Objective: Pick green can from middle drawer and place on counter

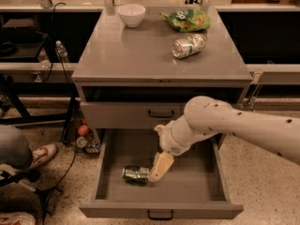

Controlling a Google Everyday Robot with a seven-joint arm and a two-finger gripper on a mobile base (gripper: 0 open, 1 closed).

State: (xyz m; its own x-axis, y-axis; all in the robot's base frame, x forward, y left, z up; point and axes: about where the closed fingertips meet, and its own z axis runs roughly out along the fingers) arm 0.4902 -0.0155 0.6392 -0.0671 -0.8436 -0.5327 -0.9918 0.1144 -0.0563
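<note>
Green can, small and dark with silver ends (135, 174): lying on its side on the flat floor of the wide grey metal middle drawer (197, 184), which stands pulled open, toward the left front. Cream-coloured gripper (157, 171) down inside the drawer on the end of the white arm (225, 123), tip just beside or touching the can's right end; cannot tell which. Jaws apart. No lift to be seen; can resting on the tray floor.

Judged progress: early. Drawer open, reach made, grasp not yet confirmed. Left to do: close on the can, raise it clear of the drawer front, carry it up to the broad glossy grey tabletop (136, 53), set it down on bare surface away from the white bowl (131, 14), green snack bag (186, 20) and paler dented silver-green can (188, 46).
</note>
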